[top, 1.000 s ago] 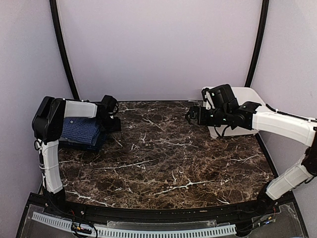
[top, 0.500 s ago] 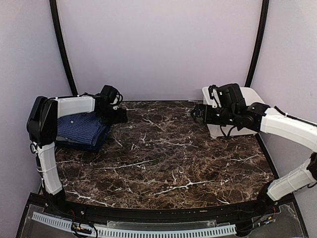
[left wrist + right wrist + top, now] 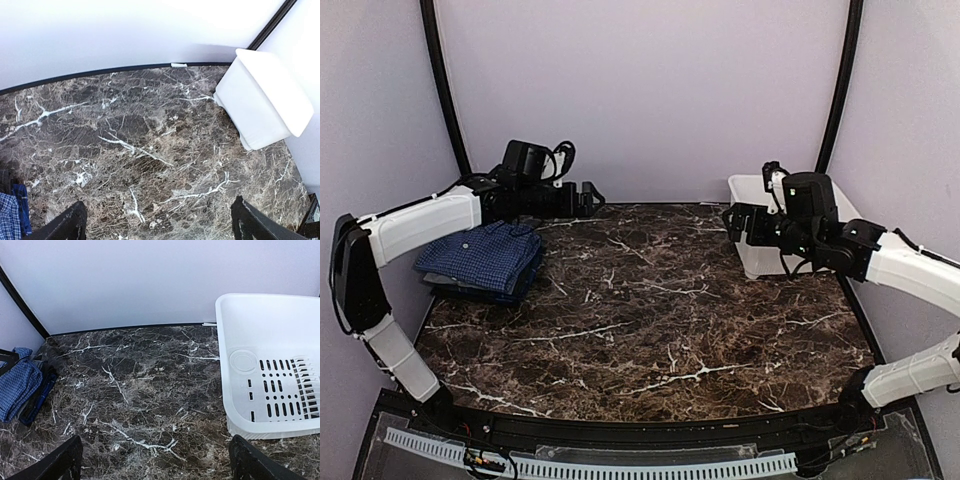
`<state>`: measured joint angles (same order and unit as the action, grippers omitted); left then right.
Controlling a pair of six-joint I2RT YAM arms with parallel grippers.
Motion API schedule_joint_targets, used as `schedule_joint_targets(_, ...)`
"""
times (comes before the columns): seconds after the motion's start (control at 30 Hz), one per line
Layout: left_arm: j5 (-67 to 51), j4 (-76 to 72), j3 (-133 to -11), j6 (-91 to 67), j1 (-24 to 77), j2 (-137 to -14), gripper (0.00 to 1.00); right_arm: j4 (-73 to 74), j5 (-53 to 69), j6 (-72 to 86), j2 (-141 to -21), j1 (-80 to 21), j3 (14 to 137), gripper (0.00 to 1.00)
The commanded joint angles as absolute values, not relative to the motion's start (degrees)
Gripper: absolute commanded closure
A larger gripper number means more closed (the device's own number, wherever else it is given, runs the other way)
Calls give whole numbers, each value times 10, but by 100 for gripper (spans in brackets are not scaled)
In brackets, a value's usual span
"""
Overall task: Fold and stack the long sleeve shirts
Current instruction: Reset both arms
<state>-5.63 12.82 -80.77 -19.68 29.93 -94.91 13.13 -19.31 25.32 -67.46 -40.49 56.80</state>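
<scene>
1. We see a blue shirt (image 3: 485, 255) with a fine dark check.
2. We see a plain white tub (image 3: 755, 250).
3. We see a dark brown marbled table (image 3: 650, 300), veined white.
4. We see white arms (image 3: 420, 220) with black joints.

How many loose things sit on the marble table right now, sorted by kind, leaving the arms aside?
Blue checked folded cloth shirt: 1
Darker folded cloth layer under it, too hidden to tell if it is a second shirt: 1
White plastic tub: 1
Total: 3
</scene>
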Motion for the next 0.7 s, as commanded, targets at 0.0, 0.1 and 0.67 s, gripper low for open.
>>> schedule_joint_targets(0.0, -71, 61, -759, -182, 303, -869, 1, 75, -229, 224, -657, -402, 550, 1)
schedule_joint_targets(0.1, -61, 35, -721, -180, 304, -831, 1, 64, -238, 213, -647, -403, 541, 1)
schedule_joint_targets(0.67, 7, -37, -553, -169, 304, -695, 1, -15, -267, 187, -568, -403, 439, 1)
